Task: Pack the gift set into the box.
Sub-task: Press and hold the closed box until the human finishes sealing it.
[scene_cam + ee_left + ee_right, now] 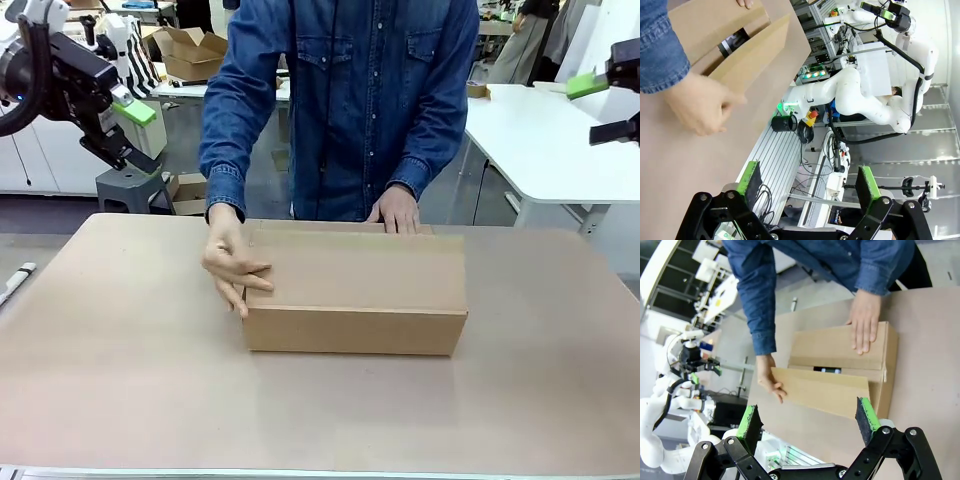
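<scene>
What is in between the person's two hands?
The box. In the right wrist view one hand lies flat on one flap, the other hand holds the opposite flap, and a narrow dark gap shows between the flaps.

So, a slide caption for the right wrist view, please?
A person holds the box flaps nearly closed, below the open right gripper.

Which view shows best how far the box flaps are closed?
The right wrist view: it looks down on the box, showing both long flaps and the dark gap between them. The front view shows its near wall and top at a flat angle. The left wrist view catches one end, cut off.
</scene>
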### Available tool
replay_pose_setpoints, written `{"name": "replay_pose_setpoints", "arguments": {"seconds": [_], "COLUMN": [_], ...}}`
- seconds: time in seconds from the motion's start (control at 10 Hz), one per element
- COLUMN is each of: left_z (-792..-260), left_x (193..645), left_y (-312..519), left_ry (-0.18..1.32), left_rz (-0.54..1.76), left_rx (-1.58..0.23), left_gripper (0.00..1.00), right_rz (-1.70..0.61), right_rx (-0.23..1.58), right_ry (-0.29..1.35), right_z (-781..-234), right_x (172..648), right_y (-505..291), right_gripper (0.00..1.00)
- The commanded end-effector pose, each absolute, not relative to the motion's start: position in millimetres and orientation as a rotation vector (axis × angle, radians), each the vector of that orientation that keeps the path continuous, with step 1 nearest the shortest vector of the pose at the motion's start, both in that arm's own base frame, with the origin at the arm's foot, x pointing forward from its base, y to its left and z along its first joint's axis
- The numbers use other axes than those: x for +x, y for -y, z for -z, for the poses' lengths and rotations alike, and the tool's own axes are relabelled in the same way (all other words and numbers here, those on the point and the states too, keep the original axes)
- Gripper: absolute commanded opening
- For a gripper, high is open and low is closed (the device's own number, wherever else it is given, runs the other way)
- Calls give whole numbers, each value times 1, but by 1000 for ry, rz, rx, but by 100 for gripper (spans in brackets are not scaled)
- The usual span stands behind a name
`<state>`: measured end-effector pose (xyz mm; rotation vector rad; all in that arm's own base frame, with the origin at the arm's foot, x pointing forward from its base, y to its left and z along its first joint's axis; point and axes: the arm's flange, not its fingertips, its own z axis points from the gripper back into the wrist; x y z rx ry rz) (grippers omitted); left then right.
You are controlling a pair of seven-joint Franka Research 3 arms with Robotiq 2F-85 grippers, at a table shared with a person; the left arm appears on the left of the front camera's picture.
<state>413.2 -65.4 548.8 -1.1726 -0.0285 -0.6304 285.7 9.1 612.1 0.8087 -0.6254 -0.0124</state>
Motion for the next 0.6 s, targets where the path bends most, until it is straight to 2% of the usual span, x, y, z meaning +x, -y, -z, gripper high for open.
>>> {"name": "replay_pose_setpoints", "arguments": {"seconds": [0.0, 0.5], "left_z": [-548, -548], "left_x": [411, 411], "left_y": [65, 65], "left_ry": [23, 23], "left_rz": [622, 622], "left_rx": [-1163, -1163], "left_gripper": [100, 100], "right_rz": [-13, -13], "right_rx": [819, 819], "right_ry": [637, 637], "right_z": [-615, -615], "right_x": [287, 287], "right_y": [-6, -6], "right_gripper": [100, 100]}}
